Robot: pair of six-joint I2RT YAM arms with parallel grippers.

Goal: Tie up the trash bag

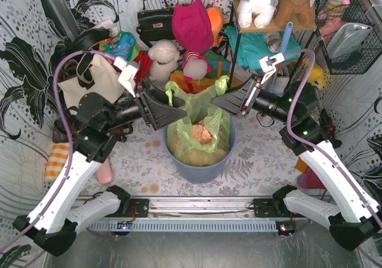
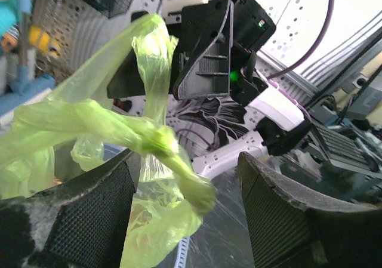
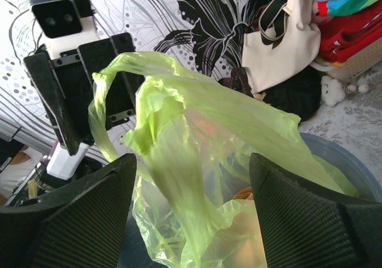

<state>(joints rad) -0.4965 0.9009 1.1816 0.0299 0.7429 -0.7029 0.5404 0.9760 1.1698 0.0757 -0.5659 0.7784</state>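
bottom of trash bag [image 1: 182, 148] hidden inside bin [image 1: 200, 172], wire basket [image 2: 71, 17] blurred in left wrist view

Both arms are built of white shell links joined by black housings. The left arm [image 1: 65, 184] and right arm [image 1: 334, 172] each trail a purple cable [image 1: 55, 89], and small green lights [image 1: 85, 138] glow on the black joints. The left gripper [image 1: 178, 108] and right gripper [image 1: 218, 102] are black ribbed wedges, each topped by a white camera block [image 1: 127, 74]. Their jaws have rough, mesh-textured inner faces.

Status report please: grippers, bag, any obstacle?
Left gripper open, right gripper open. Trash bag in bin, ears up between the jaws, ungripped. No obstacle seen.
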